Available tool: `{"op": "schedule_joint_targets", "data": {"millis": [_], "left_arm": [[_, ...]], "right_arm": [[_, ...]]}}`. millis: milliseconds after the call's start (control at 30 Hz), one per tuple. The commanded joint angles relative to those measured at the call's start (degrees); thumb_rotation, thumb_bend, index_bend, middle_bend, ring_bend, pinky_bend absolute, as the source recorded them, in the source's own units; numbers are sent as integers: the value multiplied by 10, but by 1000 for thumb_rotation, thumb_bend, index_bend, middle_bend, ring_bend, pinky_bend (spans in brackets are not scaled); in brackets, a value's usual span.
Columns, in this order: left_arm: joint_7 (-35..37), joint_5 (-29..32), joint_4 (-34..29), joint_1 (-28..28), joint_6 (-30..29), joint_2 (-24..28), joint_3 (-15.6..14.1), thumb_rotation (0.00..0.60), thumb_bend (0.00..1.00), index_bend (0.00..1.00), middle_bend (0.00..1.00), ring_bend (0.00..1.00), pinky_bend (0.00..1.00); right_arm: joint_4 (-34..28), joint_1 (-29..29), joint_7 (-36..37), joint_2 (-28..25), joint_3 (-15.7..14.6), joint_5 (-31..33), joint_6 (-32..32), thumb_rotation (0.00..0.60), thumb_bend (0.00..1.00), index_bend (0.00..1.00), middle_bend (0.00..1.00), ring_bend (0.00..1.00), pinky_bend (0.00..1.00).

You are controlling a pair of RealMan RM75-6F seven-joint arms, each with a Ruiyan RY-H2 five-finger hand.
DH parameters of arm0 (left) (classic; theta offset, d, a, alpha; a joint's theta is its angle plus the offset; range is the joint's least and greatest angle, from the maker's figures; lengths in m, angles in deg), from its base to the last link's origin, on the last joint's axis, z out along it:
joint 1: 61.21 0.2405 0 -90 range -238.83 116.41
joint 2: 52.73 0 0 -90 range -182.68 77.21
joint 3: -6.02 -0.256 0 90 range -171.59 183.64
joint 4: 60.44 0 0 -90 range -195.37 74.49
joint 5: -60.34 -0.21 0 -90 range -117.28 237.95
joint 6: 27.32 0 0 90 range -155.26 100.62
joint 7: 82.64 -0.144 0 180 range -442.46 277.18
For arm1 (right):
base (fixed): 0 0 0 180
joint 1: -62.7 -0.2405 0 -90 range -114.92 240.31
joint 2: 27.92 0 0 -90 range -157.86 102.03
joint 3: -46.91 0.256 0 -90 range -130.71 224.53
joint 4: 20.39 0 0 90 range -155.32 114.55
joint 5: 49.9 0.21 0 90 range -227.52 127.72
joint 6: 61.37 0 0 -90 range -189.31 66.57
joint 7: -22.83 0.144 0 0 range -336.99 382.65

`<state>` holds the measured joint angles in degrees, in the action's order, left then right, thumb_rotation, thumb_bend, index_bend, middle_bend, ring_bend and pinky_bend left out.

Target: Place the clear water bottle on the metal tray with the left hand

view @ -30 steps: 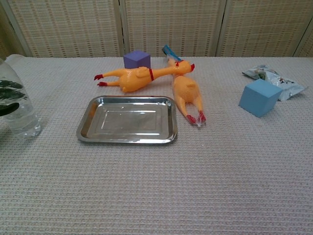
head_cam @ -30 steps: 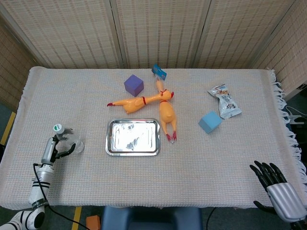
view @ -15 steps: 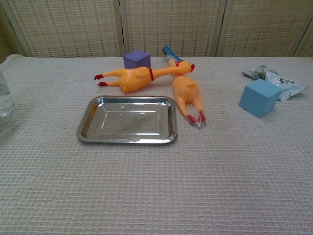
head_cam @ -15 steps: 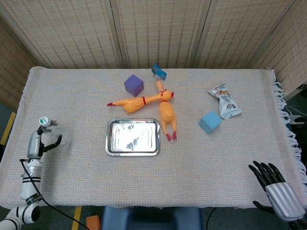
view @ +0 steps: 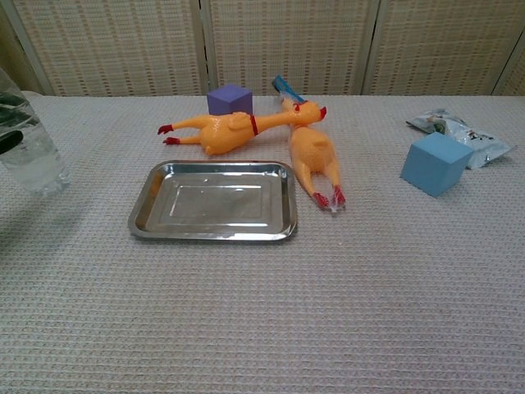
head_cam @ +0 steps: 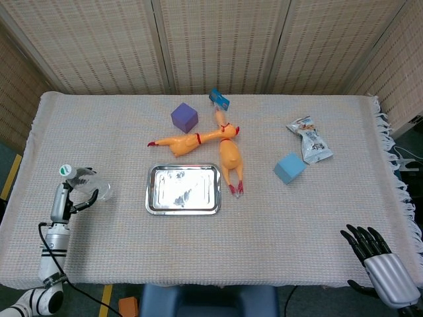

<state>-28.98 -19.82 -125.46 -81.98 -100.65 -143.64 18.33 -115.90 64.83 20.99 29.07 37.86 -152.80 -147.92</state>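
Observation:
The clear water bottle (head_cam: 87,184) with a green and white cap stands tilted near the table's left edge, well to the left of the metal tray (head_cam: 151,191). My left hand (head_cam: 76,200) grips the bottle, dark fingers wrapped round its body. In the chest view the bottle (view: 31,152) shows at the far left with fingers (view: 7,141) on it, and the tray (view: 213,234) lies empty in the middle. My right hand (head_cam: 375,249) rests at the front right corner, fingers apart and holding nothing.
Two yellow rubber chickens (head_cam: 192,140) (head_cam: 230,158) lie just behind and to the right of the tray. A purple cube (head_cam: 184,117) and a small blue item (head_cam: 219,100) sit further back. A blue cube (head_cam: 289,168) and a snack packet (head_cam: 310,140) lie at the right.
My left hand swung the bottle out to the left, then back rightward toward the tray. The bottle has re-entered the chest view. The right hand has barely moved.

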Motion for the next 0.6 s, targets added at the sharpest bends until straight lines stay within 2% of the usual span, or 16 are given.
{"op": "schedule_joint_targets", "data": {"millis": [33, 100, 233, 367, 467, 600], "left_arm": [[-24, -27, -75, -3, 4, 34, -21, 600, 482, 265, 280, 150, 320], [-36, -17, -66, -9, 8, 30, -12, 600, 482, 265, 280, 149, 319], [-60, 15, 4, -21, 17, 10, 14, 600, 480, 262, 278, 146, 317], [-50, 34, 57, -29, 24, -4, 31, 600, 479, 262, 277, 144, 315], [-36, 23, 45, -34, 9, 2, 38, 600, 480, 262, 277, 144, 314], [-60, -4, 1, -39, -45, 15, 51, 600, 480, 262, 277, 143, 314]], "right_arm": [[0, -1, 0, 0, 0, 1, 2, 600, 25, 0, 0, 0, 0], [-1, -1, -1, 0, 0, 1, 2, 600, 25, 0, 0, 0, 0], [-1, 0, -1, 0, 0, 1, 0, 600, 24, 0, 0, 0, 0], [-1, 0, -5, 1, -1, 0, 2, 600, 24, 0, 0, 0, 0], [-2, -2, -10, 3, -1, 3, 9, 600, 25, 0, 0, 0, 0], [-4, -2, -13, 2, -1, 5, 10, 600, 25, 0, 0, 0, 0]]}}
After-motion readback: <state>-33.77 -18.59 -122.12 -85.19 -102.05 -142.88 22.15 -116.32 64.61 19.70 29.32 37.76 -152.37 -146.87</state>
